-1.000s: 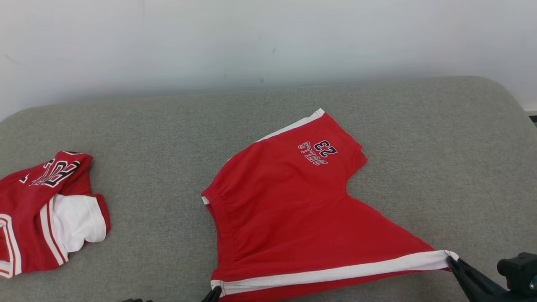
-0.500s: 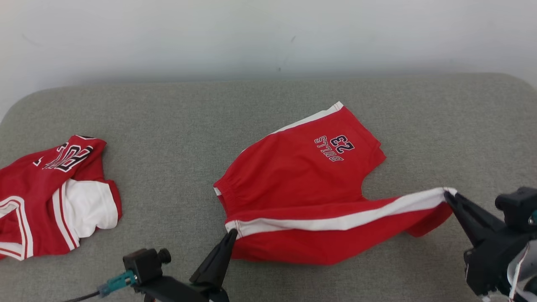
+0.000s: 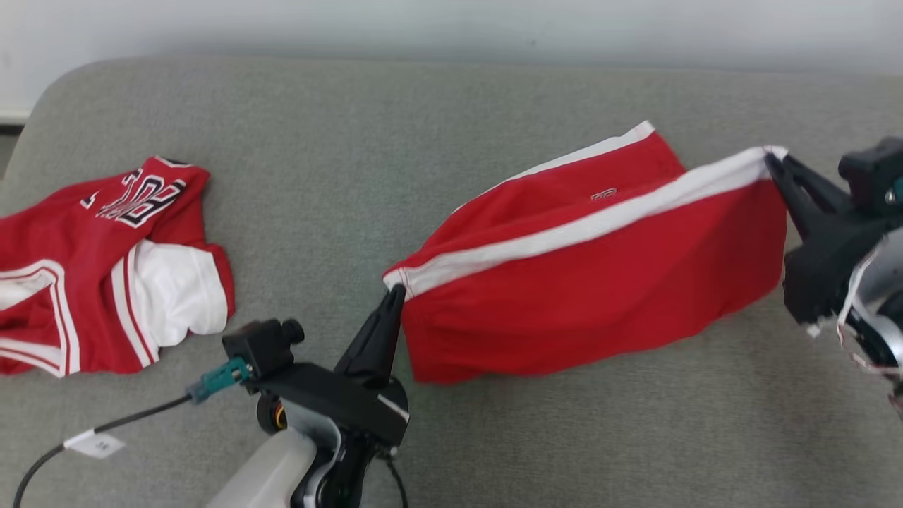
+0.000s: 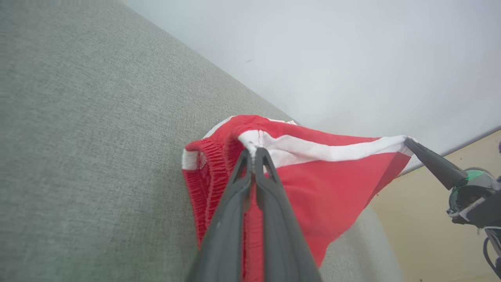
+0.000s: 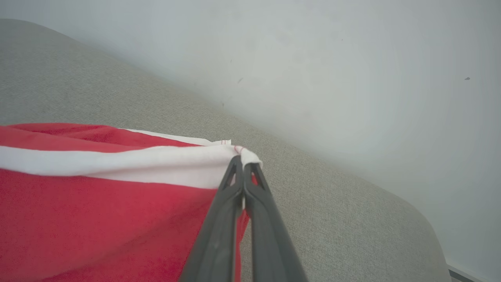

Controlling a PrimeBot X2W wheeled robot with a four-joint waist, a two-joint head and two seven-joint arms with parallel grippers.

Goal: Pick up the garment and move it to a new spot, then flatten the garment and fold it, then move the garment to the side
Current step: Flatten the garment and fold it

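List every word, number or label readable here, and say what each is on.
No text reads in full.
On the jersey: large dark block letters, creased and cut off by a fold; unreadable.
On the shorts: a sliver of print peeks out at the fold; unreadable.
On the tag: small marks, too small to read.

A grey upholstered surface (image 3: 282, 176) with rounded corners spreads across the head view. On its left part lies a crumpled red jersey (image 3: 77, 240) with white panels, white stripes and dark letters near its upper edge. Behind the surface stands a plain white wall (image 3: 451, 21) with a few small dark marks (image 5: 239, 80). In the left wrist view, a beige floor (image 4: 422, 235) shows beside the surface.
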